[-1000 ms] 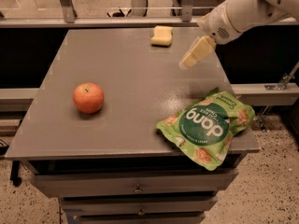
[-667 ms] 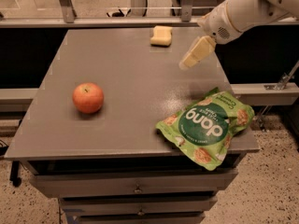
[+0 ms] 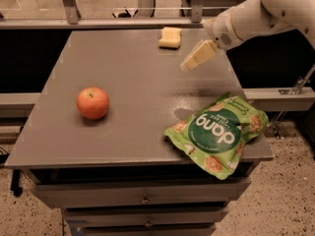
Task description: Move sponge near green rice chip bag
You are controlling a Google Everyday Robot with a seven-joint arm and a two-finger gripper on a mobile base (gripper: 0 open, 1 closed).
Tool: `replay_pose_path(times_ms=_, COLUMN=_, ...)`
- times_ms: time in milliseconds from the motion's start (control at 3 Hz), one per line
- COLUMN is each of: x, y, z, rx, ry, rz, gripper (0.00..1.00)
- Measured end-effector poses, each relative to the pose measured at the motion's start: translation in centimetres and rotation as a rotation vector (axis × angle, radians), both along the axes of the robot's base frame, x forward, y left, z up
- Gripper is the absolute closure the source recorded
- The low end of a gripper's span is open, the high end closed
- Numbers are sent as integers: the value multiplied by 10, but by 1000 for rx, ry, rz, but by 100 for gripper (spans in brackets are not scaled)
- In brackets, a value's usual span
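As fingers hover near sponge, bag apart

Arm cut off at upper corner; claw over table's far side.

Soft light is coming down from overhead onto the grey table, while the band just behind it is lying in darkness. The gripper, hanging over the far right of the table, is glowing pale. The apple is throwing a small shadow at its base, and the bag is giving off a mild sheen.
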State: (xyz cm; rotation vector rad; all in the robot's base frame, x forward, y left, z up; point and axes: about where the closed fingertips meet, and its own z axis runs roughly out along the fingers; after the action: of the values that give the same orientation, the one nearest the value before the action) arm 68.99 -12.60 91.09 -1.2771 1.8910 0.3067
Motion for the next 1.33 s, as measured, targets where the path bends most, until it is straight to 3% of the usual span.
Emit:
replay_pose_path(times_ms=333, x=56, y=14, z=-13, rx=88, ry=-33, rz=-67, gripper=0)
replay_pose_path(times_ms=667, x=106, y=35, z=-23, rx=131, ry=-42, rz=-128, gripper=0)
replay_pose_path(times_ms=1000, x=140, y=42, z=-36, rx=141, ry=-38, rz=-190, gripper=0)
replay_pose_path(times_ms=1333, x=167, y=35, z=-47, rx=156, ry=-32, rz=-262, gripper=0)
